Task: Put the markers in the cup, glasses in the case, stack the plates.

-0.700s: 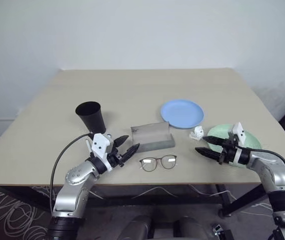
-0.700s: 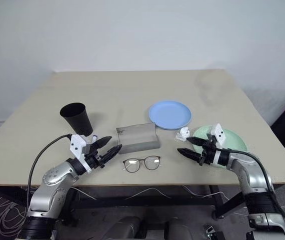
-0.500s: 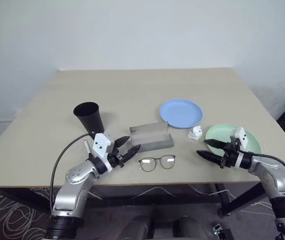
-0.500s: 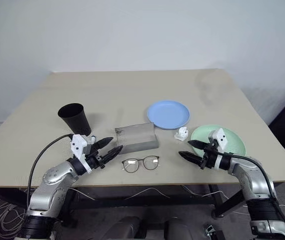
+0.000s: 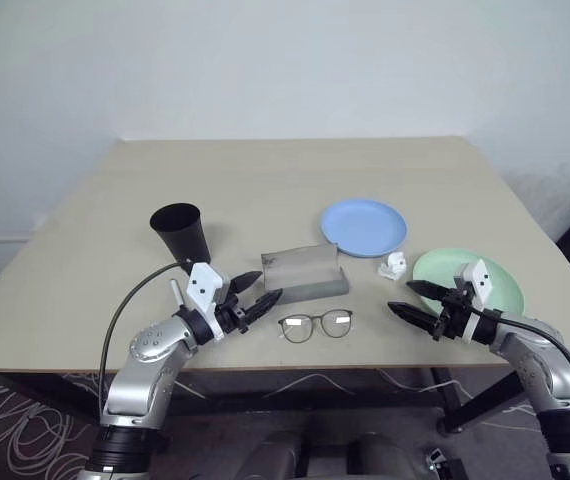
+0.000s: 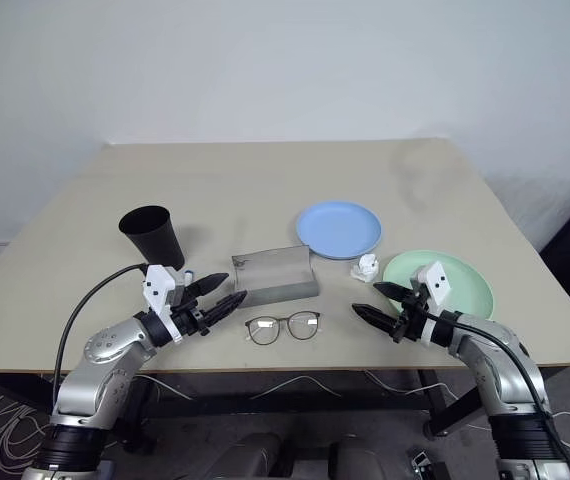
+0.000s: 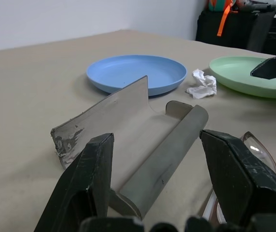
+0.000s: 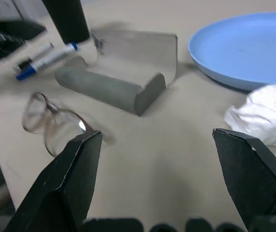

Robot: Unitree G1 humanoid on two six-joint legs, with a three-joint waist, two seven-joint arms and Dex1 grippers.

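On the surface (image 5: 265, 180) the cup (image 5: 182, 233) stands left, the open case (image 5: 304, 271) right of it with the glasses (image 5: 316, 324) just before it, one plate (image 5: 364, 226) behind-right, paper wad (image 5: 394, 265) between it and the nearer plate (image 5: 468, 280), a marker (image 8: 46, 60) seemingly by the cup.

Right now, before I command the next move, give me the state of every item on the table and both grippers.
case: lid open, empty
glasses: on the table in front of the case, temples folded
cup: upright, mouth up
markers: lying flat beside the cup, capped
blue plate: flat on the table, bare, unstacked
green plate: flat on the table, apart from the blue one
paper wad: crumpled, between the plates
left gripper: open, empty
right gripper: open, empty
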